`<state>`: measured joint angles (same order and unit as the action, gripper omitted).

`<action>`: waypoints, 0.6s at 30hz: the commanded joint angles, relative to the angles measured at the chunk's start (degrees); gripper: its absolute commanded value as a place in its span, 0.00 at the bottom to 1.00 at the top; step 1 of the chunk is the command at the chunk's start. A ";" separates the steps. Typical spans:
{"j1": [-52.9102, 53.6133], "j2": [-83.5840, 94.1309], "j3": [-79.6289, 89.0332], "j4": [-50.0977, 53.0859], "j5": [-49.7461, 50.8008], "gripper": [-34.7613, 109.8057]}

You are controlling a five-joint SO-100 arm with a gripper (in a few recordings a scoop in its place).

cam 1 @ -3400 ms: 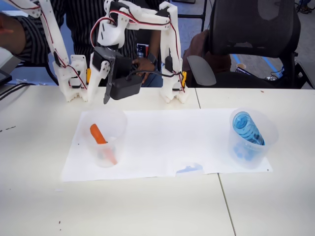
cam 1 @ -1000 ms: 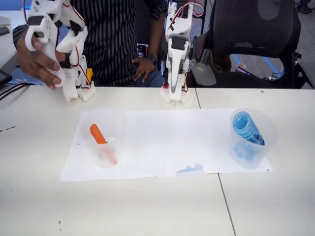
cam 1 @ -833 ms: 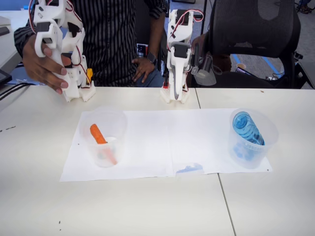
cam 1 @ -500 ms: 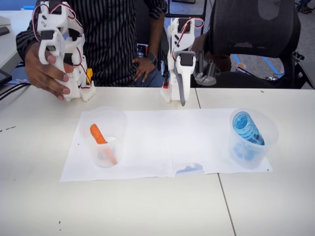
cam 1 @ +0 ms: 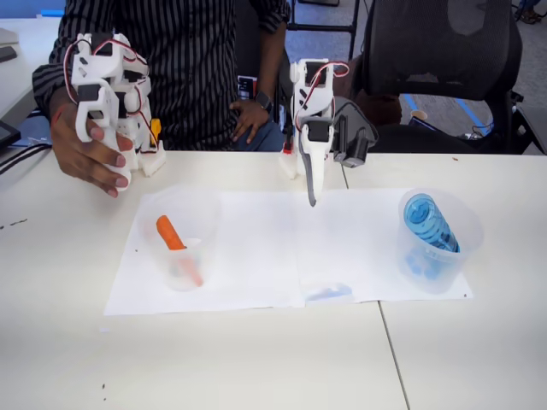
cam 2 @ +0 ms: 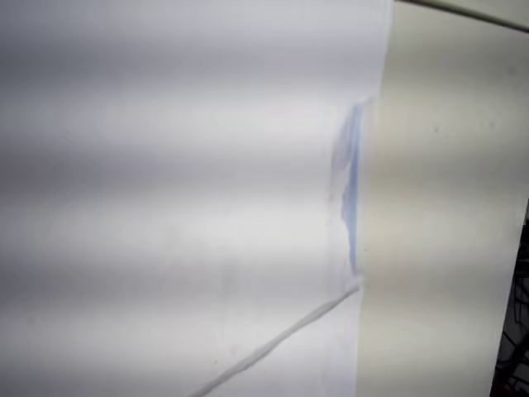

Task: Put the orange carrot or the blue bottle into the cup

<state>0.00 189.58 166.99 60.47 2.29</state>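
Note:
The orange carrot (cam 1: 171, 233) leans inside a clear frosted cup (cam 1: 202, 210) on the left of the white paper. The blue bottle (cam 1: 429, 224) stands tilted in a like clear cup (cam 1: 465, 224) on the right. I cannot make out a green mark in either cup. My gripper (cam 1: 310, 195) hangs point-down over the paper's back middle, between the two cups and apart from both. Its fingers look pressed together with nothing in them.
A white paper sheet (cam 1: 256, 248) with a blue smudge (cam 1: 329, 293) near its front edge covers the table (cam 1: 214, 367); the smudge (cam 2: 349, 182) and paper edge also show in the wrist view. A person sits behind the table, beside a black chair (cam 1: 444, 60).
The arm has swung away from above the left cup to the centre, then tipped its gripper down toward the paper. Carrot and bottle stayed in their cups.

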 commanded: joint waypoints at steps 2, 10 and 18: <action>0.44 2.64 0.70 -0.79 1.32 0.42; 0.44 2.64 4.92 -0.88 1.32 0.42; 0.44 2.64 9.23 -0.88 1.32 0.42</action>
<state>0.09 189.58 174.81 60.29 2.29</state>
